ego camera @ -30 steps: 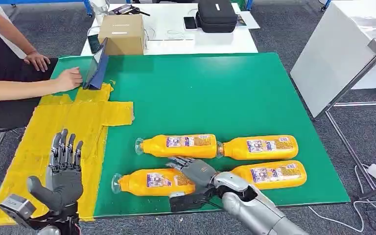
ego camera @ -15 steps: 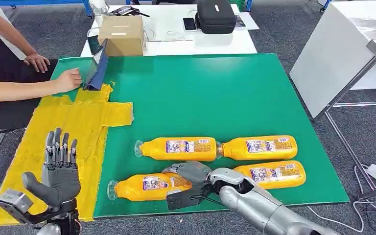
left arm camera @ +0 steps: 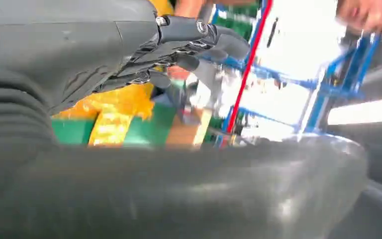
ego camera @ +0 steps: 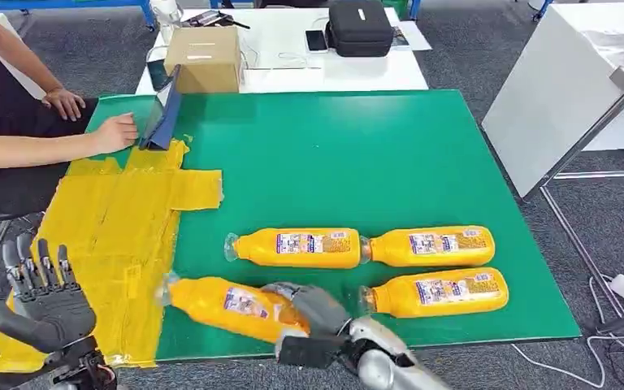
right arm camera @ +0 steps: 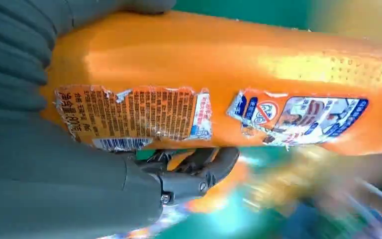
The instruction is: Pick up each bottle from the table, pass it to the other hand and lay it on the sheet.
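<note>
Now my right hand [ego camera: 313,313] wrapped around 1 orange bottle [ego camera: 231,305], tilted, cap toward the yellow sheet [ego camera: 114,236], my left hand [ego camera: 41,305] empty, fingers spread, 3 other bottles [ego camera: 296,247] lying on the green table [ego camera: 333,154].

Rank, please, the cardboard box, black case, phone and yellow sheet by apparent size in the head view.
1. Yellow sheet, by far the largest.
2. Cardboard box.
3. Black case.
4. Phone, smallest.
All but the sheet lie far from the camera.

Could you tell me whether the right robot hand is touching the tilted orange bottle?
Touching. The right wrist view shows the right robot hand wrapped around the orange bottle, fingers curling under its labelled body.
</note>
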### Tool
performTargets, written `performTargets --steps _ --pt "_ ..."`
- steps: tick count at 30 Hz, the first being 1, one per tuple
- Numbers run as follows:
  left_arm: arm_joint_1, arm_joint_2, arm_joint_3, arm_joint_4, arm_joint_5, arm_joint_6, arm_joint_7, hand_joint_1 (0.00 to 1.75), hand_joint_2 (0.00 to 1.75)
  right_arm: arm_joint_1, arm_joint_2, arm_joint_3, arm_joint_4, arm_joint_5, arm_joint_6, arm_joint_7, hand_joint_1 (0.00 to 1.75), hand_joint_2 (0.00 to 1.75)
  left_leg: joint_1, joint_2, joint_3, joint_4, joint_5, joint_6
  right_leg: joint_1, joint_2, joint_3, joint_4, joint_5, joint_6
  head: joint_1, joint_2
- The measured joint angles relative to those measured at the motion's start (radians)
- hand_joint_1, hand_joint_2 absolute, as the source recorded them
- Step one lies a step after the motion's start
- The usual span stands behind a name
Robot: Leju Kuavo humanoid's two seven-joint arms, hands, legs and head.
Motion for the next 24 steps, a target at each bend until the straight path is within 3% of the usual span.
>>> performTargets --steps 6,14,24 --pt "0.021 -0.008 0.013 -0.016 0.048 -0.118 0.102 0.00 1.75 0.163 0.084 -0.169 -0.239 -0.039 0.007 -0.088 1.75 1.75 0.000 0.000 -0.001 0.000 -0.003 -0.001 0.000 -0.001 -0.002 0.000 -0.005 -0.004 0.000 0.000" --pt "0.068 0.023 -0.106 0.010 0.054 -0.542 0.181 0.00 1.75 0.210 0.121 -0.241 -0.328 -0.012 0.047 -0.146 1.75 1.75 -0.002 0.000 -0.001 0.000 -0.004 0.000 -0.002 0.000 -0.001 -0.001 -0.004 -0.003 0.000 0.000" --pt "0.107 0.058 -0.225 0.016 0.008 -0.602 0.139 0.00 1.75 0.209 0.131 -0.259 -0.326 -0.001 0.068 -0.149 1.75 1.75 -0.001 0.000 -0.001 0.000 -0.004 0.001 -0.002 0.000 -0.001 0.000 -0.005 -0.002 0.000 0.000"
